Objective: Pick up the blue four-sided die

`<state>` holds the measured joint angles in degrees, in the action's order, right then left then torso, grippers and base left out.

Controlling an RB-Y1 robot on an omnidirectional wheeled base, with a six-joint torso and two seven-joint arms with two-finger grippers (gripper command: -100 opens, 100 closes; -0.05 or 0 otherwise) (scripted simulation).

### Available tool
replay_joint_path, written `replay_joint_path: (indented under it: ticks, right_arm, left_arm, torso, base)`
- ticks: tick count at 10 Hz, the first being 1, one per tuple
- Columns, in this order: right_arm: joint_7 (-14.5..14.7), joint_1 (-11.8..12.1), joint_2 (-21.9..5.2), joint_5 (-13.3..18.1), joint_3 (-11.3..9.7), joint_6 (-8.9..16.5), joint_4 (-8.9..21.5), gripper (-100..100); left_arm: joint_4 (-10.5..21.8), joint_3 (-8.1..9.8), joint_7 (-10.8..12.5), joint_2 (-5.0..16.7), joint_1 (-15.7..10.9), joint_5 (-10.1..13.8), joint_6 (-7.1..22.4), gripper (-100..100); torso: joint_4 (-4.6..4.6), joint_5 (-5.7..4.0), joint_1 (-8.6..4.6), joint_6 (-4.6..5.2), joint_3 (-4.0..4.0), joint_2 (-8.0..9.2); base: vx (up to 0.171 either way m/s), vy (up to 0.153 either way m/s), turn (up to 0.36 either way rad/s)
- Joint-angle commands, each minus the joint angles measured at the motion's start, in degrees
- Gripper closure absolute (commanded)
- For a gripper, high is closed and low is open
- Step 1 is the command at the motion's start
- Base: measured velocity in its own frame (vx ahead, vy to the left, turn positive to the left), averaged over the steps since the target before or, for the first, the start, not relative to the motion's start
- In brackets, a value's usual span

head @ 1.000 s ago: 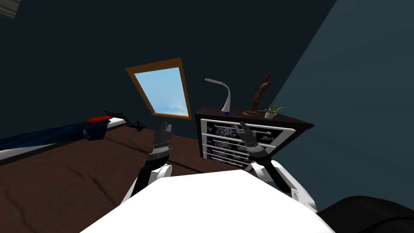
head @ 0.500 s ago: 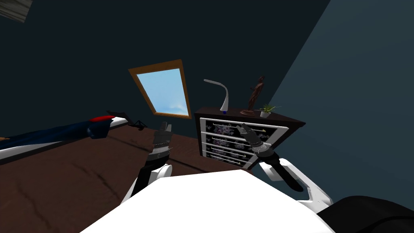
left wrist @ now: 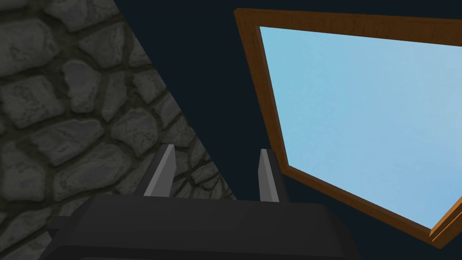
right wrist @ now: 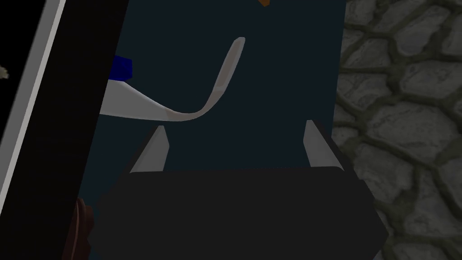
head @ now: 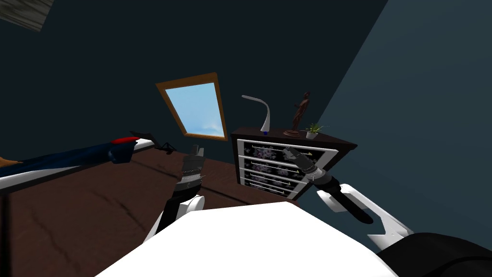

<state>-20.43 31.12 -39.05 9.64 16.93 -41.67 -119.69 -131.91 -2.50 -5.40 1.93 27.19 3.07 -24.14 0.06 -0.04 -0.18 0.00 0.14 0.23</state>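
Blue die (head: 264,132) sits on top of the dark dresser (head: 262,167), right at the foot of the white curved lamp (head: 263,113) (set back from the front edge, so the reach must go up and over). Right gripper (head: 289,153) hangs in front of the drawers, below the top, fingers wide apart w/ nothing between, prob. ready for a small target. In its wrist view the die lies off to one side, so it isn't lined up yet. Left gripper (head: 194,150) is parked over the brown floor (head: 96,202), fingers apart, empty.
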Motion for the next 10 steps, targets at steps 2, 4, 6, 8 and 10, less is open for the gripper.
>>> replay_joint_path:
  ticks: [2, 4, 6, 8, 10]
  right_arm:
    - [-0.6, 0.1, -3.7, 0.4, 1.0, -0.6, 0.7, -100]
    - [-1.6, 0.4, -7.6, 1.3, 3.1, -1.9, 2.4, -100]
    - [-2.6, 0.8, -11.2, 2.2, 5.3, -3.2, 4.1, -100]
    - [-3.6, 1.1, -14.4, 3.1, 7.4, -4.5, 5.9, -100]
    - [-3.6, 1.1, -16.9, 3.1, 7.4, -4.5, 5.9, -100]
  left_arm:
    - [0.0, 0.0, 0.0, 0.0, 0.0, 0.0, 0.0, 0]
    - [0.0, 0.0, 0.0, 0.0, 0.0, 0.0, 0.0, 0]
    - [0.0, 0.0, 0.0, 0.0, 0.0, 0.0, 0.0, 0]
    - [0.0, 0.0, 0.0, 0.0, 0.0, 0.0, 0.0, 0]
    - [0.0, 0.0, 0.0, 0.0, 0.0, 0.0, 0.0, 0]
  torso:
    - [0.01, 0.0, 0.03, 0.0, 0.01, 0.01]
    - [-0.02, 0.02, 0.08, 0.0, -0.05, -0.09]
    - [-0.01, 0.01, 0.05, 0.0, -0.03, -0.06]
    - [-0.02, 0.01, 0.12, 0.0, -0.07, -0.14]
    - [-0.02, 0.01, 0.08, 0.0, -0.07, -0.13]
  base:
    - [-0.051, -0.024, 0.007]
    - [-0.043, -0.028, 0.025]
    - [-0.056, -0.029, 0.029]
    - [-0.031, -0.022, 0.02]
    - [-0.027, -0.022, 0.011]
